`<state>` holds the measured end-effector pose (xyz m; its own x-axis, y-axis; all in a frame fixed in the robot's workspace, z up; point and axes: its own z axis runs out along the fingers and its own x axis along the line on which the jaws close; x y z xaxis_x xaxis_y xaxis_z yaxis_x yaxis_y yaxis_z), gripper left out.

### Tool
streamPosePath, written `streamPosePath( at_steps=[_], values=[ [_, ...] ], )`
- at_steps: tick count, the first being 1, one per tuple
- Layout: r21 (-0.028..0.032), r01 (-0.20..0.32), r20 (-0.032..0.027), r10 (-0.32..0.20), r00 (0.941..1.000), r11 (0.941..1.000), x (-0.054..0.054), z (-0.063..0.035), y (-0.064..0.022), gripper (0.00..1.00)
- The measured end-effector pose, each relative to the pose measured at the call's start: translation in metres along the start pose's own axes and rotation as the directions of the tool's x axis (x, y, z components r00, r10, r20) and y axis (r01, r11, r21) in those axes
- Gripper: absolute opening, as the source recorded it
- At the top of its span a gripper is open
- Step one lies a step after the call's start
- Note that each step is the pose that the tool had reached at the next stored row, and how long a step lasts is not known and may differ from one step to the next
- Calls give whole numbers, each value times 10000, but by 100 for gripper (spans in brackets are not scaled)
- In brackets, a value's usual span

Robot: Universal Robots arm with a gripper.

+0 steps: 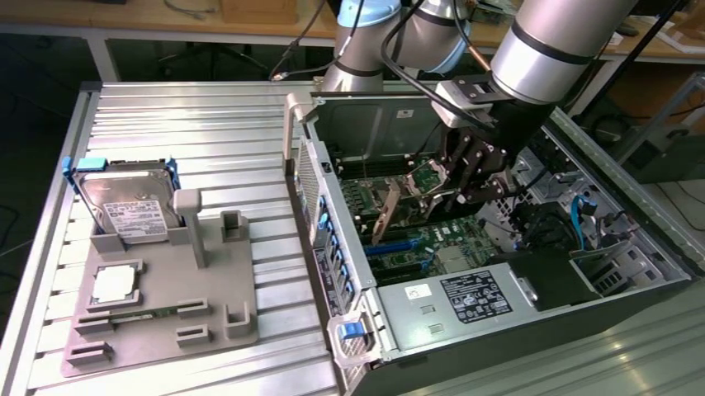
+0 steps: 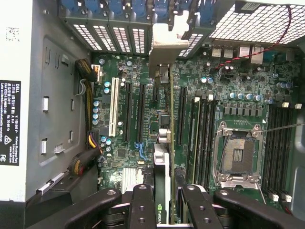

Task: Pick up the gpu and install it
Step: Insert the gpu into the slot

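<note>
Jaws: gripper (image 2: 164, 193) clamped narrowly on the gpu (image 2: 161, 162), a black finger either side.
Gpu: thin green card, upright, edge-on over the motherboard (image 2: 224, 109) slots; silver bracket at the far end.
Motherboard: green, densely studded.

Open PC case (image 1: 364, 124) sat all around the tool (image 1: 463, 191), with its motherboard (image 2: 138, 71) right below and the open CPU socket (image 2: 238, 155) just beside it. Well away from the tool, on the ribbed worktop (image 1: 187, 132), a grey holder (image 1: 231, 280) had a hard drive (image 1: 130, 206) standing on edge and a CPU chip (image 1: 115, 285) lying flat.
</note>
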<state>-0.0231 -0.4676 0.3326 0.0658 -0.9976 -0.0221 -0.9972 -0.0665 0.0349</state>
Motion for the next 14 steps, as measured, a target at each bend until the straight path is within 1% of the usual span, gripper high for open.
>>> streamPosePath(
  at_steps=[14],
  values=[
    [0,0,0,0,10000,10000,1,34,-1,27]
  ],
)
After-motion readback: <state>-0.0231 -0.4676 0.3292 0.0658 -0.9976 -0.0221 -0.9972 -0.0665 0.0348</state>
